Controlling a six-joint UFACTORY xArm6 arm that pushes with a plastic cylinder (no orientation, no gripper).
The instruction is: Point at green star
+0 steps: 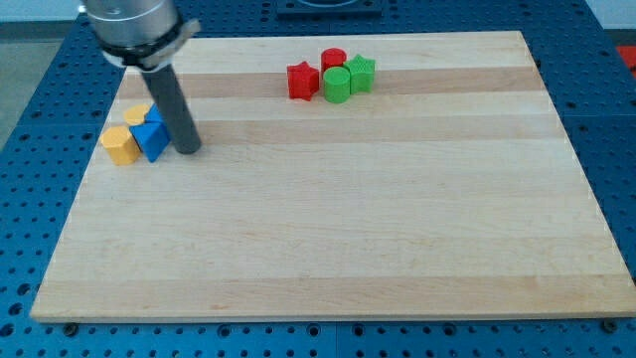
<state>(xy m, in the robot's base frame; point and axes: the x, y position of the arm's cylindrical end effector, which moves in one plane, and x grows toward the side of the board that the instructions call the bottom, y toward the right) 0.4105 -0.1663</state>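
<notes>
The green star (362, 73) sits at upper centre of the wooden board (328, 239), touching a green cylinder and a red cylinder, near a red star (302, 81). My tip (189, 149) rests at upper left, beside blue blocks (151, 134) and yellow blocks (120, 145). No writing shows; the rod carries no pincer.

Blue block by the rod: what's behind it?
Behind the blue block, toward the view's top, another blue block peeks out, mostly covered, shape unclear. A yellow block sits left. My tip stands just right.
</notes>
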